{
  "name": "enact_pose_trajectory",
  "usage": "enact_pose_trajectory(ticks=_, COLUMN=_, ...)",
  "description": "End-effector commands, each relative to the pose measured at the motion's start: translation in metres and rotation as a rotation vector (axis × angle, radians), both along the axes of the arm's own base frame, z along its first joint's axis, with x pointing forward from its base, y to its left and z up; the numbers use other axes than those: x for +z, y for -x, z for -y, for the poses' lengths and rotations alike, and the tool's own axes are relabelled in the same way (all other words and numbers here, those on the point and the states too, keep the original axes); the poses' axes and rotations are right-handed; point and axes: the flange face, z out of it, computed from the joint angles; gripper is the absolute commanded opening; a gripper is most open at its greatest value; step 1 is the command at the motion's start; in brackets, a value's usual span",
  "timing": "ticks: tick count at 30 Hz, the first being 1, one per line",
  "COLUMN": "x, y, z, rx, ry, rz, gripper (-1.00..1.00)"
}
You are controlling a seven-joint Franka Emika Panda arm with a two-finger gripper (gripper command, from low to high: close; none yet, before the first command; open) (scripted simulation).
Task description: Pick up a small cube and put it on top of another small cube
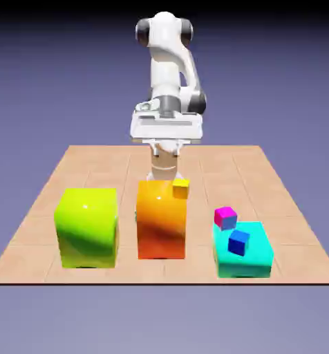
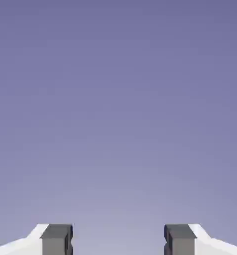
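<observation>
My gripper [image 1: 165,146] hangs above the table's far middle, behind the tall orange block [image 1: 162,220]. In the hand view its fingertips [image 2: 56,240] stand wide apart, so the gripper [image 2: 118,242] is open with only blue-violet backdrop between them. A small magenta cube [image 1: 225,218] sits at the far left corner of the large cyan block [image 1: 245,252]. A small dark-blue cube [image 1: 238,242] shows against that block. A small yellow cube [image 1: 180,188] shows at the orange block's upper right. The tiny cyan-turquoise cube shows only as a sliver at the orange block's left edge.
A large lime-green block [image 1: 88,227] stands at the exterior view's left, in a front row with the orange and cyan blocks. The wooden table [image 1: 91,166] shows bare tiles behind them.
</observation>
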Motion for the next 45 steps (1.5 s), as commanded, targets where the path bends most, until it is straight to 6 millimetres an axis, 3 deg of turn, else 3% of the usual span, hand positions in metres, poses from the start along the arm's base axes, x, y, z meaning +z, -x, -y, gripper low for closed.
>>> enact_pose_trajectory(ticks=1, x=0.007, y=0.000, z=0.004, rx=-0.008, ry=0.021, rz=0.001, gripper=0.00)
enact_pose_trajectory(ticks=13, x=0.024, y=0.031, z=0.030, rx=-0.283, ry=0.105, rz=-0.147, gripper=0.00)
enact_pose_trajectory(ticks=19, x=0.014, y=0.042, z=0.041, rx=-0.445, ry=0.153, rz=-0.253, gripper=0.00)
enact_pose_trajectory(ticks=25, x=-0.008, y=0.051, z=0.056, rx=-0.625, ry=0.195, rz=-0.383, gripper=0.00)
enact_pose_trajectory(ticks=29, x=-0.036, y=0.060, z=0.069, rx=-0.777, ry=0.172, rz=-0.495, gripper=0.00)
enact_pose_trajectory(ticks=36, x=-0.103, y=0.086, z=0.097, rx=-1.088, ry=0.045, rz=-0.712, gripper=0.00)
enact_pose_trajectory(ticks=45, x=-0.197, y=0.140, z=0.140, rx=-1.511, ry=-0.215, rz=-0.977, gripper=0.00)
